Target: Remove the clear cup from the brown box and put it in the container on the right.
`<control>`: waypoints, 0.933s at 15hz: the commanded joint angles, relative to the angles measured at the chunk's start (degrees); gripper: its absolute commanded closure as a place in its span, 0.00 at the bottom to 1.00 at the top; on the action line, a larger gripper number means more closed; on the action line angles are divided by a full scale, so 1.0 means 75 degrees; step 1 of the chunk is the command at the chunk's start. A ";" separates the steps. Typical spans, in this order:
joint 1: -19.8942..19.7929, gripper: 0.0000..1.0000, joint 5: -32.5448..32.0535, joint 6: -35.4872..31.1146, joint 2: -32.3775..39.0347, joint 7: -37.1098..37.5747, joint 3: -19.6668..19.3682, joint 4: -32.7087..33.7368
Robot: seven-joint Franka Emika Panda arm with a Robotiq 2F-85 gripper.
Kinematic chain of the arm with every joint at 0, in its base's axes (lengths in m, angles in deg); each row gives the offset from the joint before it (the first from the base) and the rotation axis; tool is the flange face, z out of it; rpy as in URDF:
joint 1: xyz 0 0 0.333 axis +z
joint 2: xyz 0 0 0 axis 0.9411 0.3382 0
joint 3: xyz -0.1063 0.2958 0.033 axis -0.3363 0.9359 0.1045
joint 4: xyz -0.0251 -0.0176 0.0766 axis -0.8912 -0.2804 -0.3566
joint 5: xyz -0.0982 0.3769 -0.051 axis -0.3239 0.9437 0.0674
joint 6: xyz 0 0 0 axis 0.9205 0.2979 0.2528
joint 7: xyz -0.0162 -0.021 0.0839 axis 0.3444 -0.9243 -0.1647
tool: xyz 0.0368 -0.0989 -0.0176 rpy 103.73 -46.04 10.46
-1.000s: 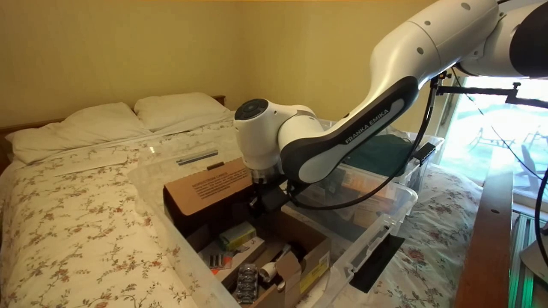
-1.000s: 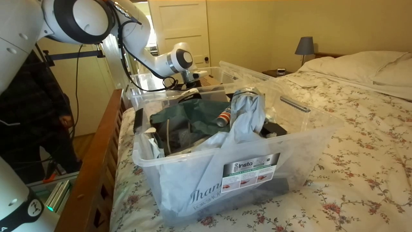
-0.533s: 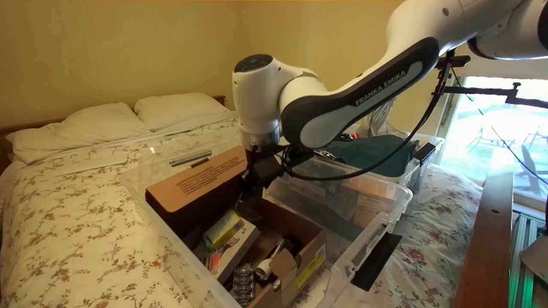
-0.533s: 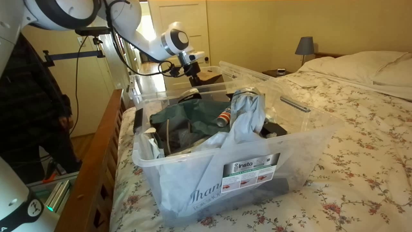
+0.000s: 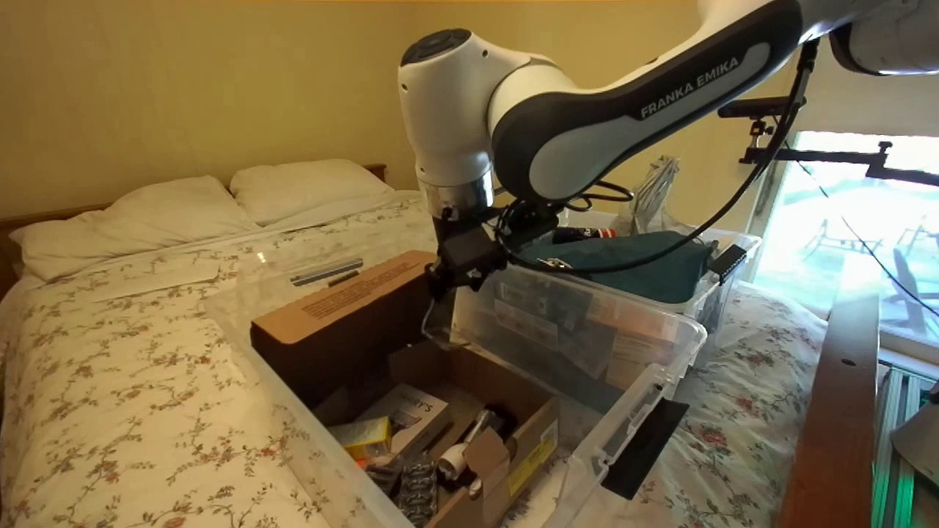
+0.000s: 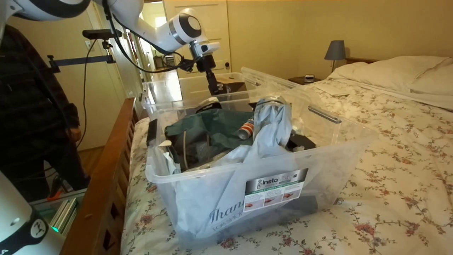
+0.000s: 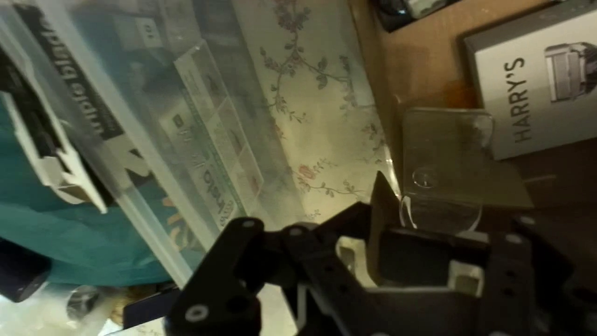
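Observation:
The brown box [image 5: 506, 381] stands inside a see-through bin in an exterior view, its printed flap up. My gripper [image 5: 471, 284] is above the box's far edge, pointing down. It is shut on the clear cup [image 5: 431, 331], which hangs at the fingertips and is hard to make out. In the wrist view the clear cup [image 7: 443, 154] extends beyond the dark fingers, over the box; the exact contact is hidden. The container [image 6: 226, 170] with teal cloth, a grey-white bag and a can stands beside that bin. The gripper [image 6: 214, 88] is behind the container there.
A Harry's box [image 5: 414, 411], a yellow-green package [image 5: 367, 438] and a black tray [image 5: 418, 491] lie in the brown box. The near bin's rim [image 5: 623, 315] lies between box and container. A wooden bed rail [image 6: 102, 170] runs along the side.
My gripper has risen out of the brown box with the clear cup. The yellow-green package tipped off the Harry's box and now lies nearer that exterior camera. The printed flap has shifted.

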 commanded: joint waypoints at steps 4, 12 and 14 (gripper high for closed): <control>-0.0005 1.00 0.0151 0.1531 -0.1619 0.0003 0.0099 -0.0875; -0.0391 1.00 -0.1625 0.1316 -0.2682 0.2542 0.0236 -0.1403; -0.0635 1.00 -0.2186 0.1278 -0.2364 0.3152 0.0201 -0.1244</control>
